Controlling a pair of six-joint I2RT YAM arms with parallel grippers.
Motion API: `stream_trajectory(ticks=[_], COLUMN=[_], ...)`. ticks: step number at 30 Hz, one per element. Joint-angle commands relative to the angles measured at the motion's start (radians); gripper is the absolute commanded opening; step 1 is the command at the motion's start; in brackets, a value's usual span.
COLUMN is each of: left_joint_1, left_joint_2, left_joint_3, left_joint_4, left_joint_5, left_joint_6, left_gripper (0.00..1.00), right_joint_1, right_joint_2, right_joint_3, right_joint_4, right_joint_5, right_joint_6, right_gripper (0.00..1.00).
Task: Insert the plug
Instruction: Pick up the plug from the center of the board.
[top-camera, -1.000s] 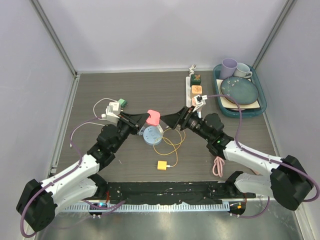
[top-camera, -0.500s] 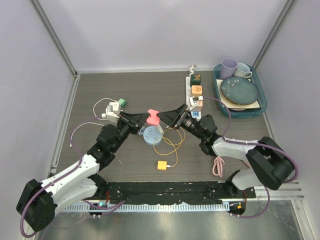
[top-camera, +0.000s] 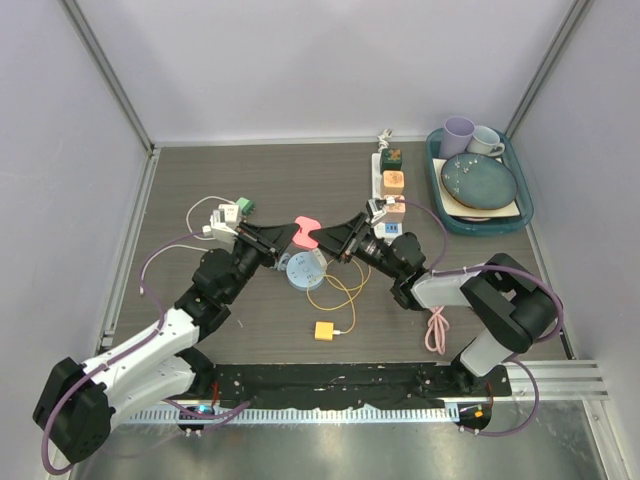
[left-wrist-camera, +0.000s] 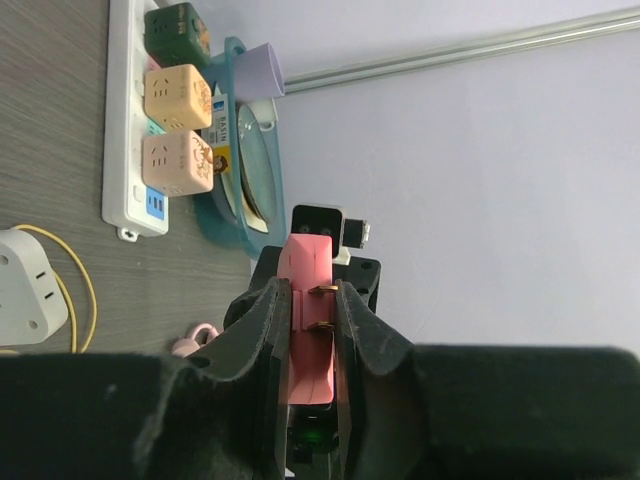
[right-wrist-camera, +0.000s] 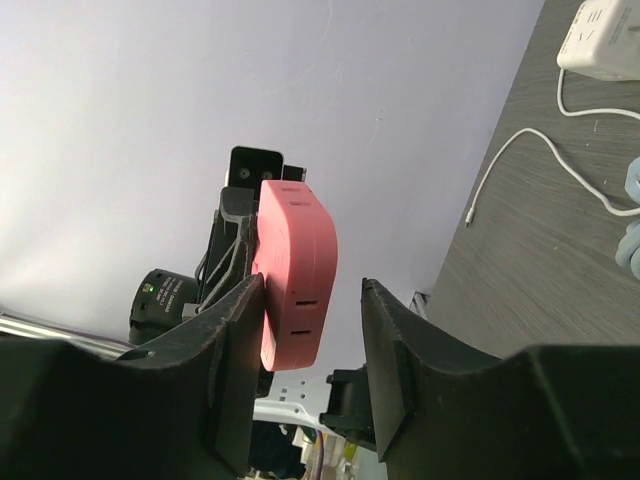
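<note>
Right gripper (top-camera: 328, 238): moved in over the last second from beside the white power strip (top-camera: 377, 172) toward the middle of the dark wood-grain table (top-camera: 250, 170); jaws narrower than before and set either side of the pink plastic plug (top-camera: 306, 232); in the right wrist view one finger (right-wrist-camera: 235, 330) sits close against the plug's face and the other (right-wrist-camera: 385, 340) stands apart with a gap showing; spread, not pinching.

Left gripper (top-camera: 288, 240): unmoved; fingers (left-wrist-camera: 270, 330) pressed together on the lower part of the pink plastic plug, brass prongs showing between them in the left wrist view.

Pink plastic plug: held in the air over the middle of the table, above a round pale-blue disc (top-camera: 303, 270); well apart from the white power strip.

White power strip: toward the far right corner of the table, just beside the teal plastic tray (top-camera: 434, 170); carries a dark green cube adapter (top-camera: 392, 158), an orange cube adapter (top-camera: 394, 181) and a peach cube adapter (top-camera: 395, 208) in a row.

Teal plastic tray: far right corner; holds a dark blue-green plate (top-camera: 480, 180), a lilac cup (top-camera: 457, 135) and a white mug (top-camera: 487, 142).

Yellow cable (top-camera: 335, 288): looped near the middle, ending at a small yellow square block (top-camera: 323, 330).

Pink coiled cable (top-camera: 436, 330): toward the near right edge.

White adapters (top-camera: 222, 218) with a green plug (top-camera: 243, 205): toward the left edge.
</note>
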Motion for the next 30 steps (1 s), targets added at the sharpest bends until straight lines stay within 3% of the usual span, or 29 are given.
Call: stream_trajectory(ticks=[1, 6, 11, 17, 18, 19, 21, 22, 25, 30], left_joint_1=[0.003, 0.003, 0.003, 0.003, 0.003, 0.003, 0.003, 0.003, 0.004, 0.009], left_joint_2=[-0.006, -0.003, -0.009, -0.058, -0.063, -0.069, -0.081, -0.086, -0.116, -0.194], left_joint_3=[0.015, 0.007, -0.002, -0.027, -0.033, -0.039, -0.047, -0.047, -0.025, 0.035], left_joint_4=[0.084, 0.078, 0.06, 0.024, 0.029, 0.034, 0.035, 0.032, -0.047, -0.297], left_joint_5=[0.01, 0.01, 0.005, -0.044, -0.051, -0.058, -0.071, -0.073, -0.088, -0.174], left_joint_6=[-0.005, -0.002, 0.037, 0.107, 0.11, 0.114, 0.125, 0.145, 0.177, 0.3], left_gripper=[0.0, 0.0, 0.0, 0.06, 0.11, 0.26, 0.44, 0.61, 0.83, 0.96], right_joint_1=[0.009, 0.009, 0.009, 0.003, 0.003, 0.003, 0.002, 0.002, -0.009, -0.035], right_joint_2=[0.014, 0.014, 0.006, -0.011, -0.011, -0.014, -0.018, -0.024, -0.038, -0.083], right_joint_3=[0.026, 0.029, 0.03, 0.024, 0.027, 0.029, 0.03, 0.03, 0.026, 0.027], right_joint_4=[0.209, 0.236, 0.26, 0.248, 0.243, 0.234, 0.228, 0.216, 0.173, 0.063], right_joint_5=[-0.03, -0.028, -0.03, -0.027, -0.031, -0.034, -0.036, -0.038, -0.036, -0.051], right_joint_6=[0.035, 0.035, 0.04, 0.034, 0.032, 0.031, 0.026, 0.023, -0.005, -0.054], right_gripper=[0.43, 0.25, 0.01, 0.01, 0.01, 0.01, 0.01, 0.01, 0.01, 0.01])
